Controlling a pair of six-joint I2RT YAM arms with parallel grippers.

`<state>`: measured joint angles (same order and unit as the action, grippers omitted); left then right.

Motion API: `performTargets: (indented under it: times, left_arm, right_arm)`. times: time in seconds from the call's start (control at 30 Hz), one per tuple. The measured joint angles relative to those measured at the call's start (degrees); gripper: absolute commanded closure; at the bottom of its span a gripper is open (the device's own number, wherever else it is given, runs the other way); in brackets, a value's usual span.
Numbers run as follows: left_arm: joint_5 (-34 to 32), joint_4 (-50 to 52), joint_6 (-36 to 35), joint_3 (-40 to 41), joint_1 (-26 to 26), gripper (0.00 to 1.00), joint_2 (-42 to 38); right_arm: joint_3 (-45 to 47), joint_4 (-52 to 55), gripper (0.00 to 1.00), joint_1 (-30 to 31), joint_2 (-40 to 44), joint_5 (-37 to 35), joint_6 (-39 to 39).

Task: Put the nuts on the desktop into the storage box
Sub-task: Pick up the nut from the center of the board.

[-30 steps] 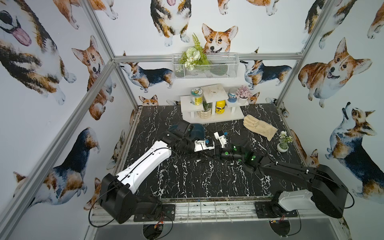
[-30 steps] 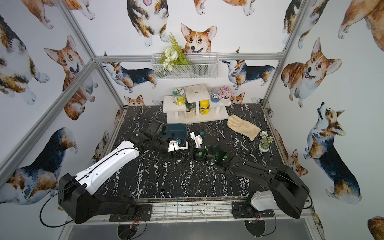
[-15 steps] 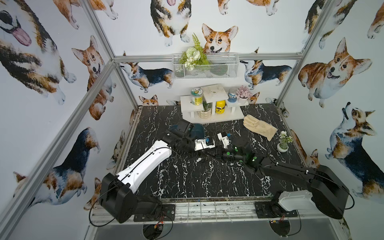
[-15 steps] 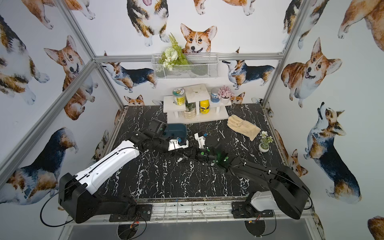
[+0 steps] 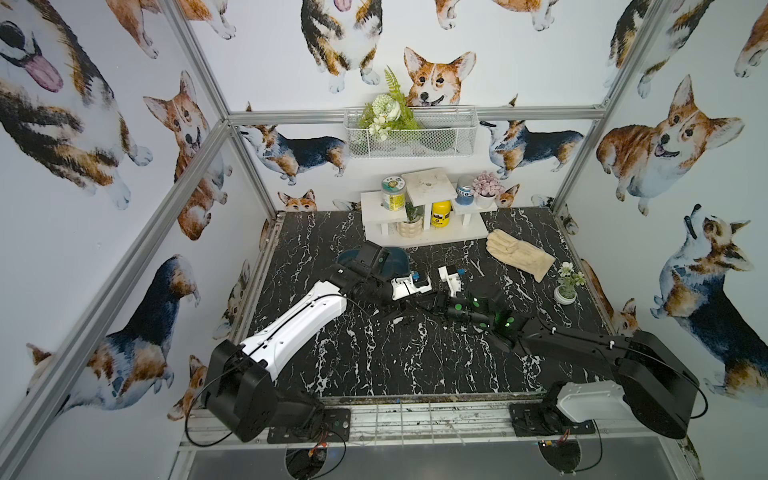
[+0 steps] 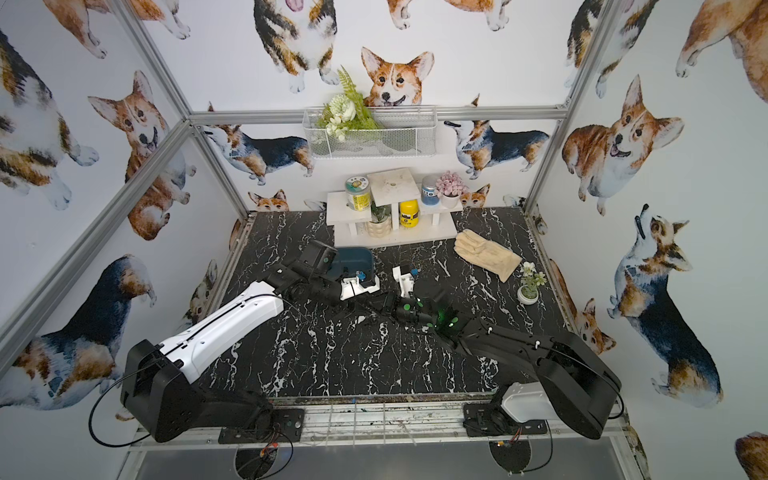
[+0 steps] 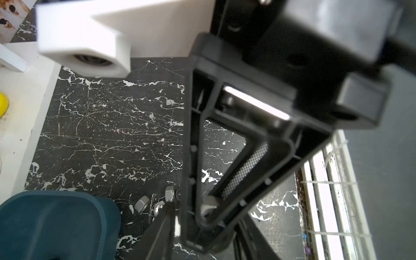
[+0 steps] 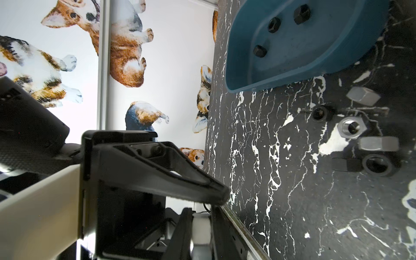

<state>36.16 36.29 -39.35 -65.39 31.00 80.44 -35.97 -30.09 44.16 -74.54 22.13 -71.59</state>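
We count six nuts (image 8: 352, 127) left on the desktop (image 5: 374, 365), three silver and three black. They are bunched close together just at 5 o'clock of the storage box (image 8: 247, 86), and three black ones already lie inside it. The box sits at about 11 o'clock from the desktop's middle, partly hidden by the left arm (image 5: 303, 320) in both top views.

We judge these nuts hard, light and slick, smooth steel that will skid or roll rather than give. The sure hold is low across two opposite flats, one nut at a time. Those standing on edge offer more height than those lying flat. Bunched as they are, a finger set on one may flick its neighbours.

The right gripper (image 8: 221, 198) has its jaws nearly together, and we make out a pale lump, likely a silver nut, between them. The left gripper (image 7: 203, 217) shows a pale lump (image 7: 209, 202) low between its fingers (image 7: 245, 171), perhaps a nut. We cannot tell whether the jaws clamp it.

Both grippers crowd the same patch, so room there is tight. The box wall is low but must be cleared, and the shelf stand (image 5: 440, 239) closes off 12 o'clock. Toward 6 and 7 o'clock the marble lies open for backing away.
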Motion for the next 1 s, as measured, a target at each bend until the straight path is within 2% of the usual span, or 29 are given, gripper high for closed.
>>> performTargets:
  times: [0.4, 0.53, 0.83, 1.0]
  left_arm:
    - [0.2, -1.9, 3.4, 0.1, -0.7, 0.84, 0.8]
    - [1.0, -2.1, 4.6, 0.1, -1.3, 0.92, 1.1]
    - [0.2, -3.9, 7.6, 0.6, -2.8, 0.96, 1.6]
    - [-0.9, -5.2, 7.5, 0.6, -3.8, 0.96, 2.3]
  right_arm:
    - [0.4, -0.5, 0.82, -0.1, 0.0, -2.7, -1.5]
    - [0.4, -0.6, 0.74, -0.1, 0.0, -3.4, -1.5]
    - [0.4, -0.5, 0.61, -0.1, -0.2, -5.6, -1.4]
    - [0.5, 0.0, 0.43, -0.4, 0.0, -5.1, -1.4]
